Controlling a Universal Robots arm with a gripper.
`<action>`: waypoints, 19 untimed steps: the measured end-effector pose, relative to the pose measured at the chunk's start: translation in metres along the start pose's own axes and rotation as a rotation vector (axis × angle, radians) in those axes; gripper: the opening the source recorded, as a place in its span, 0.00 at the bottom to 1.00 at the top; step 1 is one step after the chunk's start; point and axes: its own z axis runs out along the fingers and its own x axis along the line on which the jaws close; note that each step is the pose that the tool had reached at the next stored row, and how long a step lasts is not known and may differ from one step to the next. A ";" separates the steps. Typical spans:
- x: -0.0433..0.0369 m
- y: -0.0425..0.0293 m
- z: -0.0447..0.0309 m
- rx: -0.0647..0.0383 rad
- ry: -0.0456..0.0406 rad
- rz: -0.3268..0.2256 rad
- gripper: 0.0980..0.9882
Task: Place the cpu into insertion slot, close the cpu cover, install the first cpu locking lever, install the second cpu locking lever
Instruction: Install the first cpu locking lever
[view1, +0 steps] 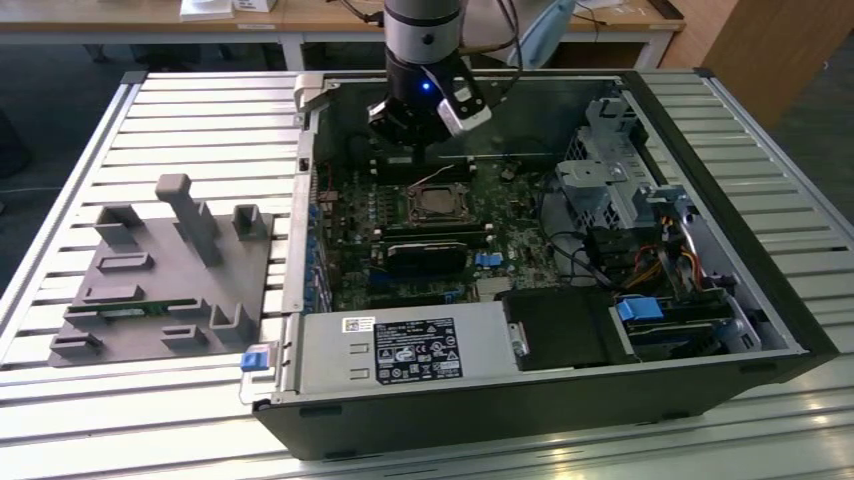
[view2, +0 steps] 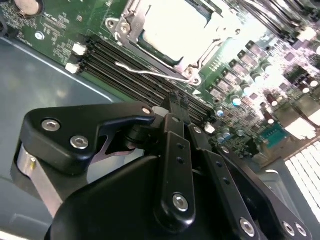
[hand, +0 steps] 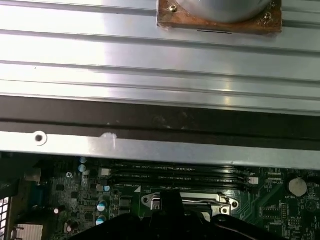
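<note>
Starting at the exterior view's left, a grey plastic fixture (view1: 167, 270) with upright posts lies on the slatted metal table (view1: 80, 130). Just beside it, toward the right, is the open computer case (view1: 534, 410), with a grey power supply (view1: 400, 350) in its near corner. Over the green mainboard (view1: 347, 230) hangs the gripper (view1: 424, 158), and a blue light shines on the arm above it. In the second wrist view the gripper (view2: 177, 98) has its two fingers pressed together, and I see nothing between them. The tips are over the long black memory slots (view2: 125, 65), close to a thin silver wire lever (view2: 150, 73) that runs along one side of the socket. The cpu (view2: 170, 27) sits in the insertion slot (view1: 412, 205) with its pale face up, just beside the gripper. The cpu cover (view2: 127, 31) lies down around it as a silver frame, and the chip shows through its window. Further to the exterior view's right are a metal drive cage (view1: 601, 190), some cables (view1: 587, 250) and a blue clip (view1: 641, 310).
</note>
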 end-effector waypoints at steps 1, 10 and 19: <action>-0.0019 0.0000 0.0010 0.000 0.0000 0.000 0.01; -0.0140 -0.0010 0.0098 0.000 0.0001 -0.002 0.01; -0.0210 -0.0010 0.0159 0.000 0.0001 -0.002 0.01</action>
